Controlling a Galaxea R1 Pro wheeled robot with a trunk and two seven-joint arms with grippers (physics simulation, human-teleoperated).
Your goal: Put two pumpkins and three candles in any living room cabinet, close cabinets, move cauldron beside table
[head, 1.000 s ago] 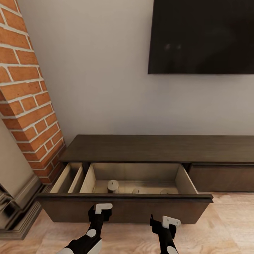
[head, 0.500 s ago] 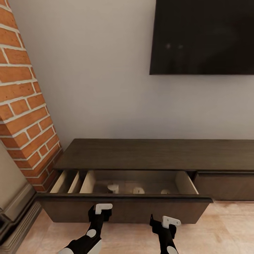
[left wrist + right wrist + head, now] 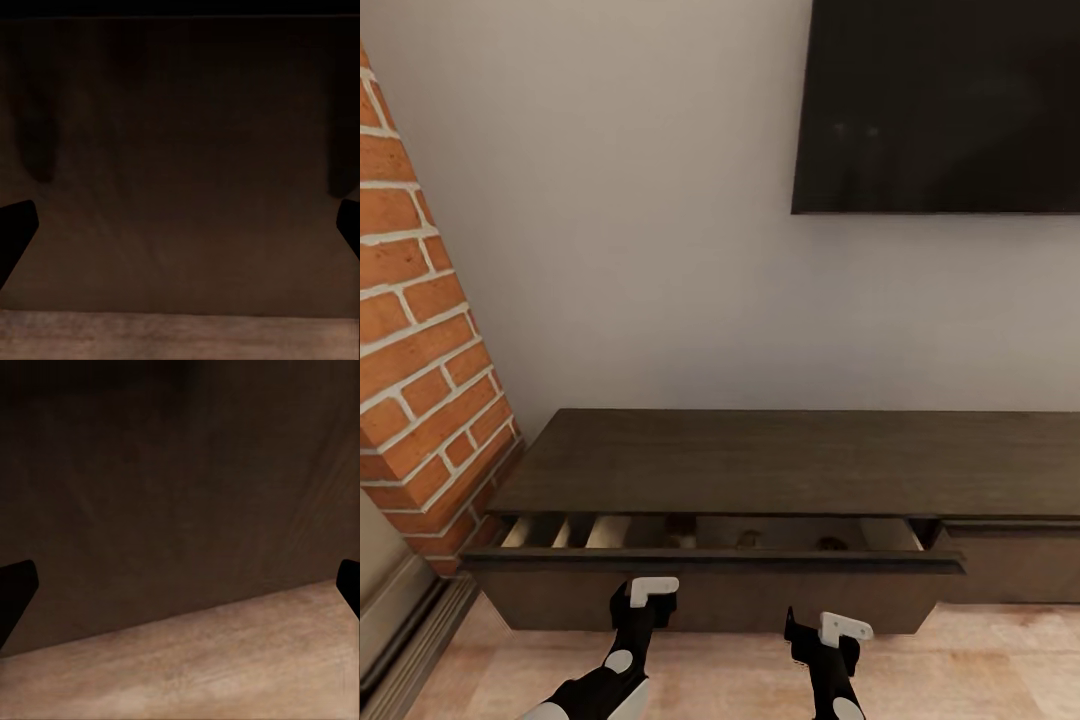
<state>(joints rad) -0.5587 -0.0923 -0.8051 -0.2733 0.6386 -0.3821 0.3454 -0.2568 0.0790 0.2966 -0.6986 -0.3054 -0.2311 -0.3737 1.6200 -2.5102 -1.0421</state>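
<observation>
While the brick column (image 3: 420, 340) fills the left edge, the cabinet (image 3: 760, 460) runs along the wall with its drawer (image 3: 710, 575) open only a crack; the candles (image 3: 682, 527) inside are dim shapes, hard to make out. The left end effector (image 3: 643, 597) and the right end effector (image 3: 822, 632) both face the drawer front, fingers spread wide, grasping nothing. The dark screen (image 3: 940, 100) is cut off at upper right

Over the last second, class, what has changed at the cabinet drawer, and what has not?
The drawer has slid most of the way into the cabinet, leaving a narrow gap, so the candles barely show. Both tools, left and right, stay low before its front, holding nothing.
</observation>
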